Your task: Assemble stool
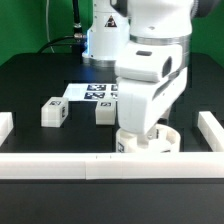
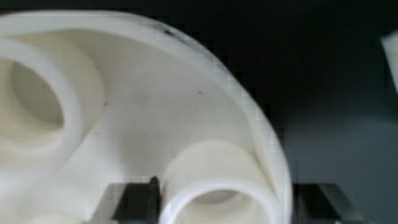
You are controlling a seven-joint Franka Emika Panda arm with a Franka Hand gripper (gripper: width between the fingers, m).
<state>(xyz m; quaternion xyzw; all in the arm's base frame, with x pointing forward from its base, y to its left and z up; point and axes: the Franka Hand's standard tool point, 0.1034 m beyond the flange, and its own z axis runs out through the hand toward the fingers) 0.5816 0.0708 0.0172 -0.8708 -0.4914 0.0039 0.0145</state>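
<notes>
The round white seat (image 1: 168,139) lies at the table's front, just behind the front bar, and fills most of the wrist view as a rimmed disc (image 2: 143,110) with an open socket (image 2: 36,95). My gripper (image 1: 140,128) hangs straight down over it. In the wrist view the gripper (image 2: 226,203) is shut on the seat's rim and the hollow socket built against it; the dark fingers (image 2: 128,200) press them from both sides. Two tagged legs (image 1: 53,112) (image 1: 103,113) lie on the black table toward the exterior view's left.
The marker board (image 1: 92,92) lies behind the two loose legs. Long white bars edge the table in front (image 1: 60,163) and on both sides (image 1: 211,128). The arm's base (image 1: 105,40) stands at the back.
</notes>
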